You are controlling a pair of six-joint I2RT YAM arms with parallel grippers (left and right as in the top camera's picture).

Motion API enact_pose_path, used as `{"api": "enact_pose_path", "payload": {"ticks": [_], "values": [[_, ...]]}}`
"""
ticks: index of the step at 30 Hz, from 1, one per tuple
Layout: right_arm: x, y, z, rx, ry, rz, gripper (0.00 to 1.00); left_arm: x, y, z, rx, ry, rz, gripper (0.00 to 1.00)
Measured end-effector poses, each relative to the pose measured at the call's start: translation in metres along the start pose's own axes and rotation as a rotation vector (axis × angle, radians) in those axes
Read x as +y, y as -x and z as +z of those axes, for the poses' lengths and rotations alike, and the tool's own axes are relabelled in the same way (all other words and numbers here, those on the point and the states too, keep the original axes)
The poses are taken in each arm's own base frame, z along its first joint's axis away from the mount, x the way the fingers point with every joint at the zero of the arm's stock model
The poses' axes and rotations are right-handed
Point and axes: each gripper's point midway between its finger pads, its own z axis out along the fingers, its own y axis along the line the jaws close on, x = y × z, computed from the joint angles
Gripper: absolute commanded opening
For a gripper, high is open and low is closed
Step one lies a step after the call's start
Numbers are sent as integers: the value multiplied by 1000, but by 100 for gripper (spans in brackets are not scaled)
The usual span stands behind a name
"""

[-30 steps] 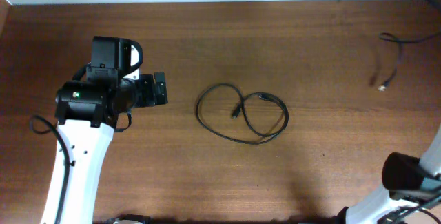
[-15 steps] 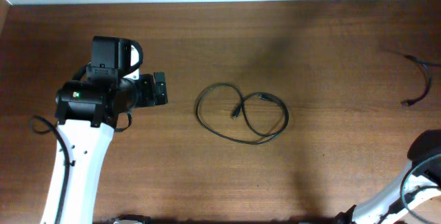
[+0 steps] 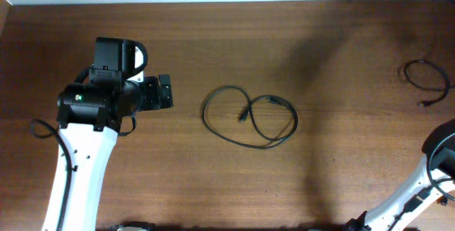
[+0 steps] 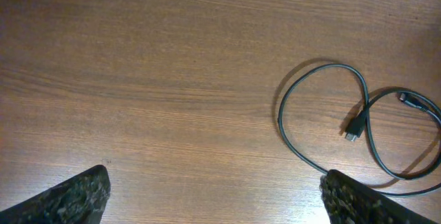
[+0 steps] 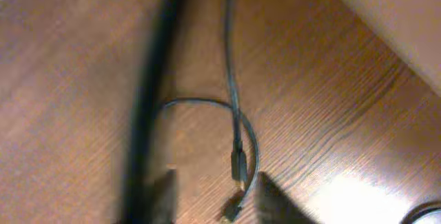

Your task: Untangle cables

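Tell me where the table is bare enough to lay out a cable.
Widest bare patch: between the looped cable at center and the small cable near the right edge. Also free: the far strip of table above the loop, and the near strip below it. Tighter: between the left gripper and the loop.

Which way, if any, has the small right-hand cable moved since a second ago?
Yes: the small cable shifted right, farther from the unmoved looped cable in the middle.
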Motion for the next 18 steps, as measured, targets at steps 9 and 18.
{"api": "enact_pose_path", "payload": {"ticks": [9, 18], "values": [[6, -23, 10, 85, 38, 2, 95, 0, 0, 0, 0, 0, 0, 99], [21, -28, 8, 111, 134, 7, 99, 0, 0, 0, 0, 0, 0, 99]]}}
